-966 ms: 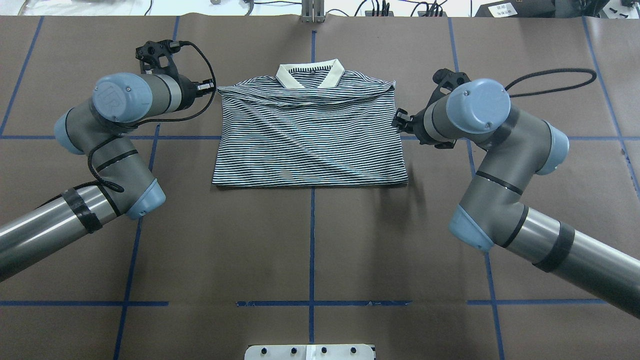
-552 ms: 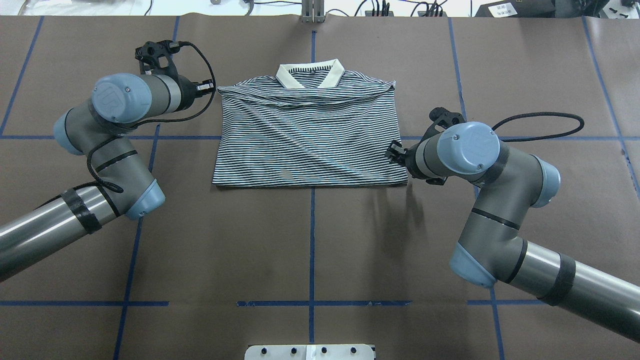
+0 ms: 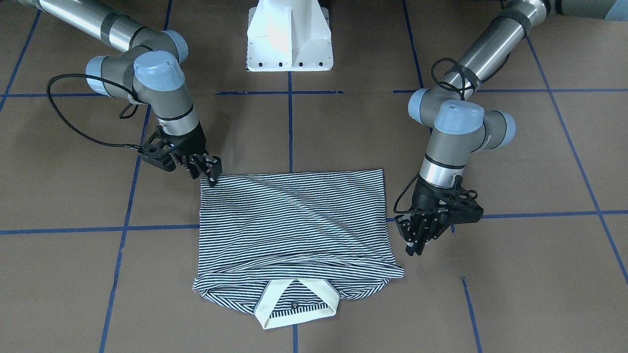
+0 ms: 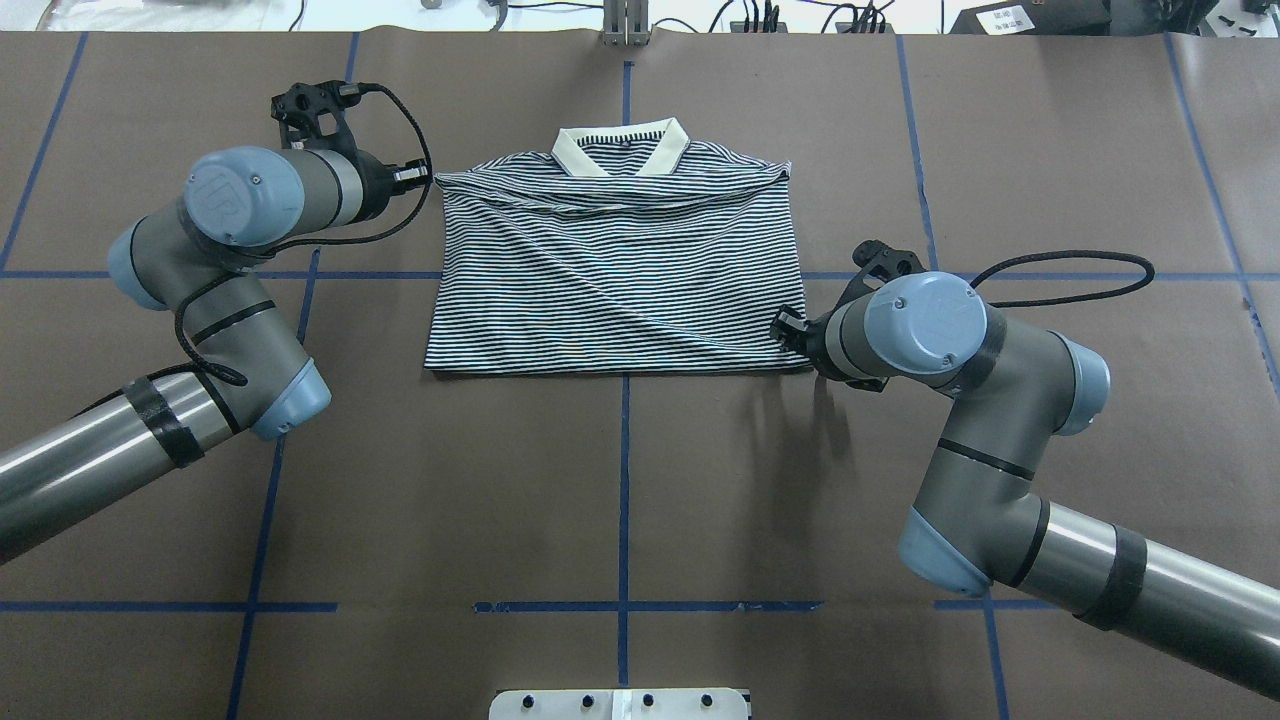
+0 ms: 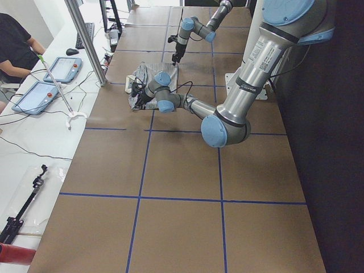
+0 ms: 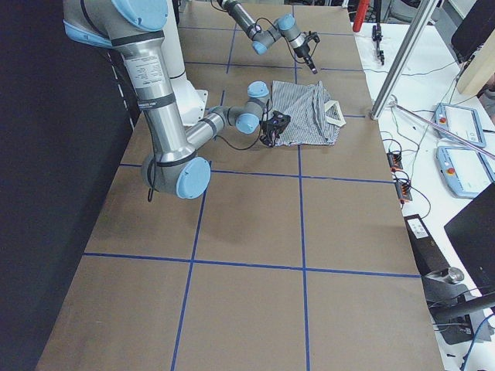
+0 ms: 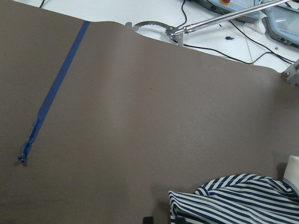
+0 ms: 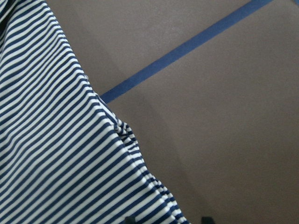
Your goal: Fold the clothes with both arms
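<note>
Right fingers [image 3: 214, 170] spread astride polo shirt [image 3: 294, 220] corner, wrist slanted down; left fingers [image 3: 411, 244] downturned beside shoulder, gap unclear

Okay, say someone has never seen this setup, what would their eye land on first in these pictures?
The navy-and-white striped polo shirt stands out first, folded into a rectangle in the middle of the brown table, its cream collar on the side away from the robot. Flanking it, the right gripper, open, sits at the shirt's corner nearest the robot, and the left gripper hangs just beside the collar-end corner.
</note>
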